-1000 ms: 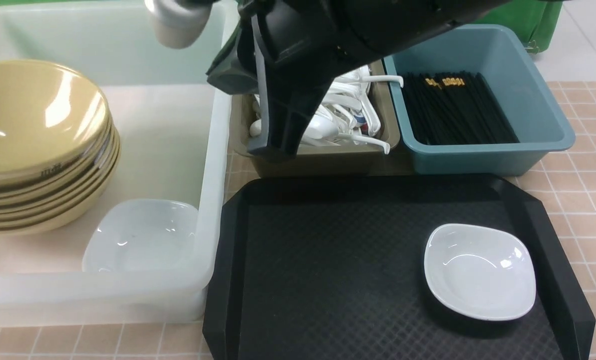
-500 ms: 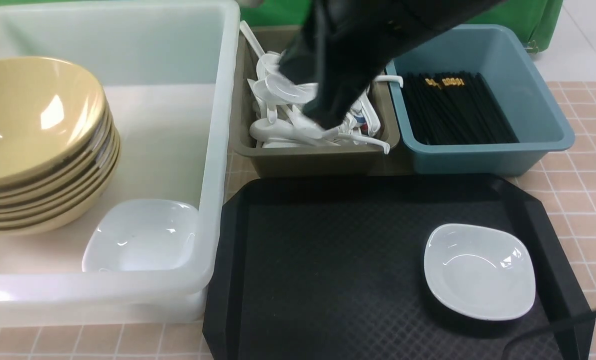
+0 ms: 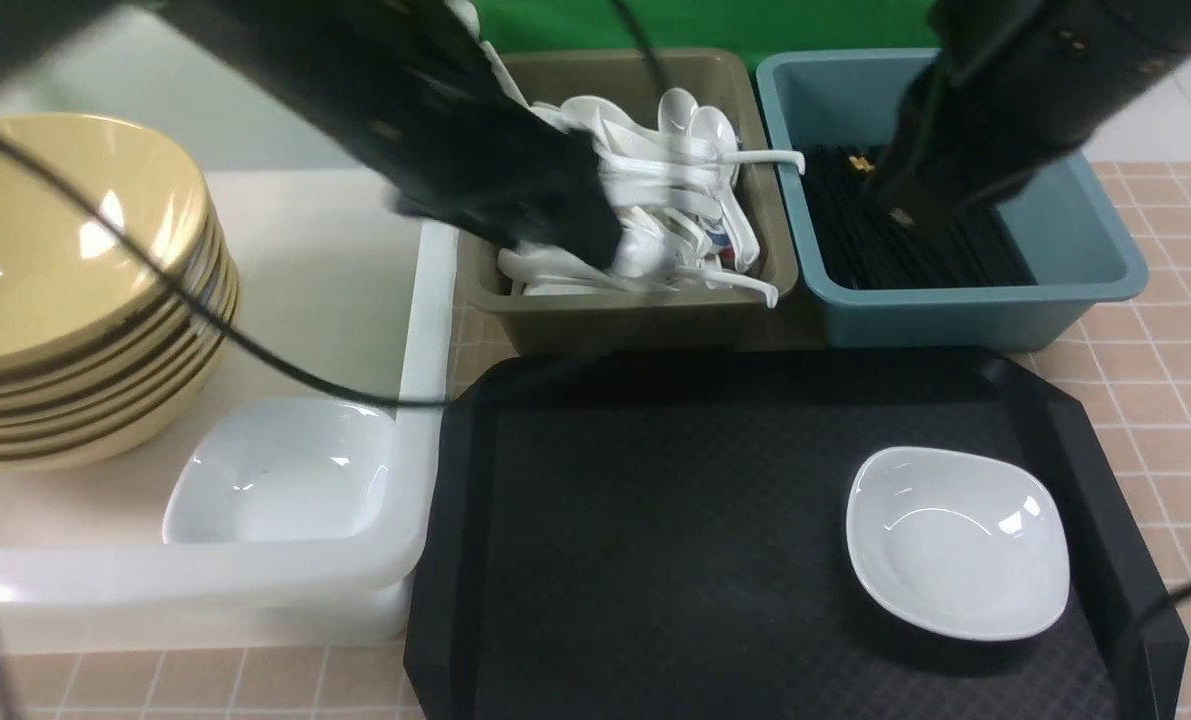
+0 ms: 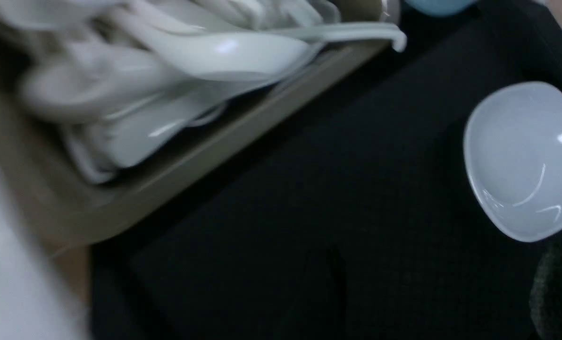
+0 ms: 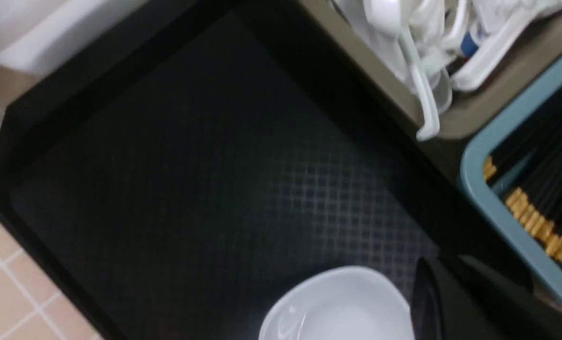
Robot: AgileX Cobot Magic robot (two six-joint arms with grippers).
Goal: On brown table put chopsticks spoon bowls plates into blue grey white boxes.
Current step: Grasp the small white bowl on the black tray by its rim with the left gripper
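One white plate (image 3: pixel 957 542) lies on the black tray (image 3: pixel 655 520); another plate (image 3: pixel 280 475) sits in the white box (image 3: pixel 427 330) beside stacked yellow bowls (image 3: pixel 65 290). White spoons (image 3: pixel 675 200) fill the grey box (image 3: pixel 635 325), and black chopsticks (image 3: pixel 905 245) lie in the blue box (image 3: pixel 955 320). My left gripper (image 3: pixel 575 225), blurred, hangs over the grey box's left end. In the left wrist view the left gripper (image 4: pixel 443 271) is open and empty above the tray. My right gripper (image 3: pixel 900 205) is shut and empty over the blue box, near the tray plate (image 5: pixel 337 307).
The three boxes stand behind and to the left of the tray on the brown tiled table (image 3: pixel 1155 330). Loose black cables (image 3: pixel 285 370) hang from the left arm across the white box. A spoon handle (image 3: pixel 745 285) sticks out over the grey box's front rim.
The left gripper opened wider. The left arm has since swung in to the right, and the right arm now shows over the blue box.
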